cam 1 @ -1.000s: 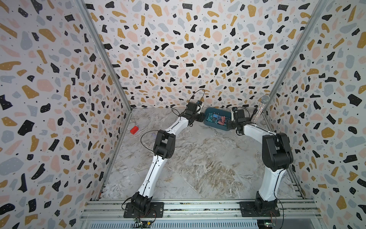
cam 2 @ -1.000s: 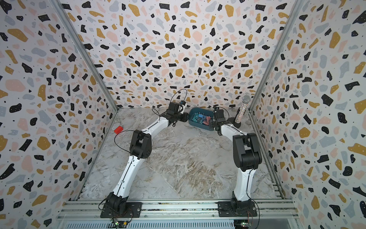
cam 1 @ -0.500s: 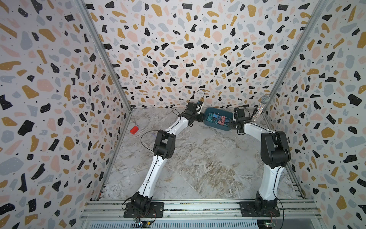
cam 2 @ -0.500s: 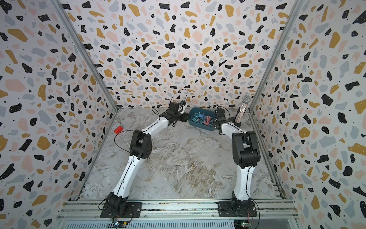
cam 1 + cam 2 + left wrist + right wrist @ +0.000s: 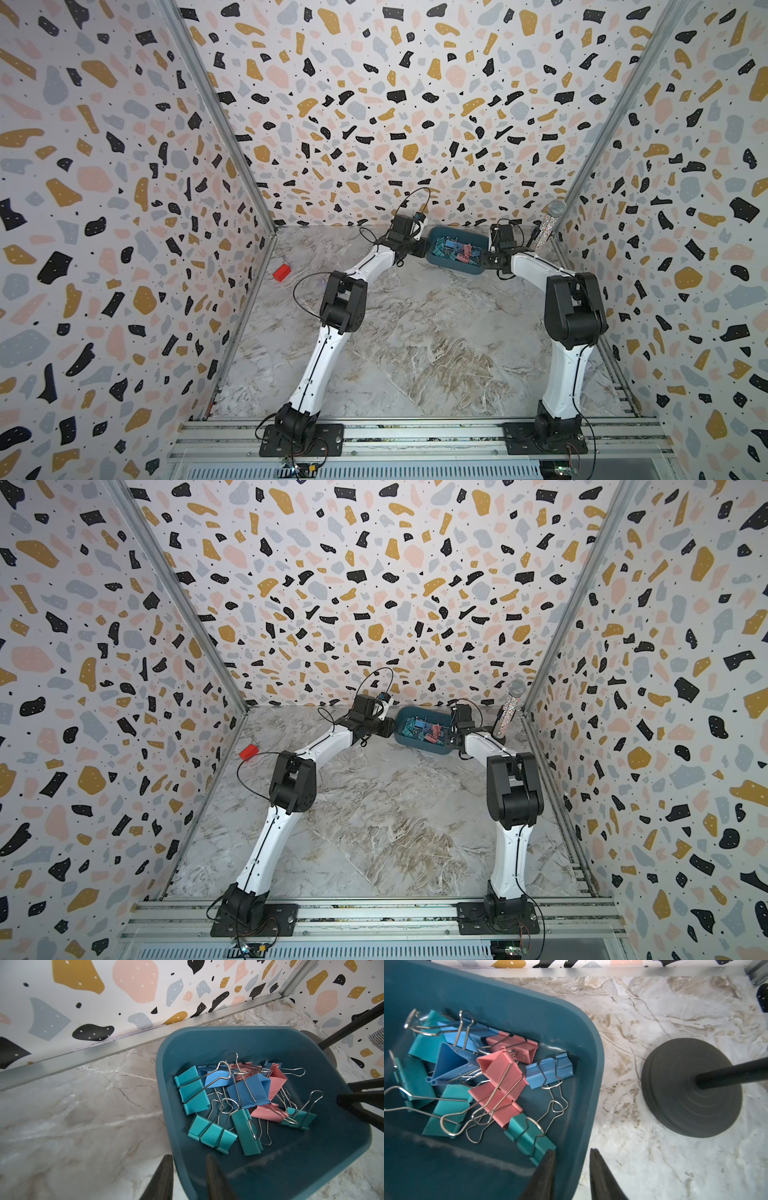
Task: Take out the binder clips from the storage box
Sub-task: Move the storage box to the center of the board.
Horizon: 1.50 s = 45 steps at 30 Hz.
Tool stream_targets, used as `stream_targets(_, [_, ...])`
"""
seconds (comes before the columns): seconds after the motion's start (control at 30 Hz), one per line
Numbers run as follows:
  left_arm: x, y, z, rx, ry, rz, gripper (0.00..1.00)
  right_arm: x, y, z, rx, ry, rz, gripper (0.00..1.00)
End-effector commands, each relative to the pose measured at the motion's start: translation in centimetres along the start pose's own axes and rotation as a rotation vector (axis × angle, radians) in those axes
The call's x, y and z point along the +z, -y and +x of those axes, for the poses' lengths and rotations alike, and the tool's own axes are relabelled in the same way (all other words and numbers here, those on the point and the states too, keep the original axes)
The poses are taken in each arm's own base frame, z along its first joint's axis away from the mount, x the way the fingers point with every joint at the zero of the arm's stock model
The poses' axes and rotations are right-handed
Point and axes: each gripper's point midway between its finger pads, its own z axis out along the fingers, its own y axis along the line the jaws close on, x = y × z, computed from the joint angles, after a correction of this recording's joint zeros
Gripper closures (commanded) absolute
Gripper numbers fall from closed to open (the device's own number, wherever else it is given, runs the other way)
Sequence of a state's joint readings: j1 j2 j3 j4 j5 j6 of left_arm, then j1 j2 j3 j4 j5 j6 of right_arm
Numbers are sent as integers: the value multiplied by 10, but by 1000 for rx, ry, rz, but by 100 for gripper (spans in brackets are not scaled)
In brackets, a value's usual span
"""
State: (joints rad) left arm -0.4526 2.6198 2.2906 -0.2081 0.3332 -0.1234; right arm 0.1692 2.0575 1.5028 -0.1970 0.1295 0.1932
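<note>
The dark teal storage box [image 5: 461, 269] [image 5: 419, 749] sits near the back wall, and both arms reach to its ends. Inside it lie several binder clips [image 5: 239, 1095] [image 5: 500, 1072] in teal, blue and pink with wire handles. My left gripper [image 5: 189, 1157] [image 5: 424, 247] straddles one end wall, one finger outside against the rim and one inside, closing on the wall. At the opposite end, my right gripper [image 5: 573, 1152] [image 5: 488, 255] also straddles the wall. Its inner finger touches a teal clip [image 5: 529, 1138], and bare table shows between the wall and its outer finger.
A glittery microphone [image 5: 548, 226] on a thin stand with a round black base [image 5: 691, 1088] stands close to the box's right end, by the right wall. A red block [image 5: 281, 272] lies at the left wall. The back wall runs just behind the box.
The right arm has shifted slightly at the box's right end and its jaws have narrowed around the wall. The left jaws have narrowed a little on the left end.
</note>
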Motion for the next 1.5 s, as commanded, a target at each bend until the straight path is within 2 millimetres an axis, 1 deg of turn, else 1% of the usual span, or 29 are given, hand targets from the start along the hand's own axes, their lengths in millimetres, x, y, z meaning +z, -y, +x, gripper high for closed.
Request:
stream_targets(0.0, [-14, 0, 3, 11, -31, -11, 71, -2, -2, 9, 4, -54, -26, 71])
stream_targets(0.13, [-17, 0, 6, 22, -41, -15, 73, -2, -7, 13, 5, -71, -56, 74])
stream_targets(0.33, [-24, 2, 8, 20, -51, -18, 75, -8, -12, 21, 4, -88, -84, 74])
stream_targets(0.5, [-31, 1, 12, 32, -66, -34, 76, -8, -15, 33, -2, -120, -106, 75])
stream_targets(0.63, [-36, 3, 17, 30, -84, -35, 77, -10, -25, 43, -15, -145, -136, 76])
stream_targets(0.83, [-48, 3, 24, 31, -108, -54, 78, -20, -40, 51, -52, -159, -157, 79])
stream_targets(1.13, [-73, 5, 36, 14, -139, -89, 79, -30, -52, 67, -75, -196, -191, 81])
stream_targets(1.3, [-92, 3, 45, -5, -157, -132, 81, -40, -63, 76, -98, -206, -217, 82])
stream_targets(1.47, [-116, 8, 57, -35, -172, -155, 82, -54, -78, 83, -134, -213, -251, 82])
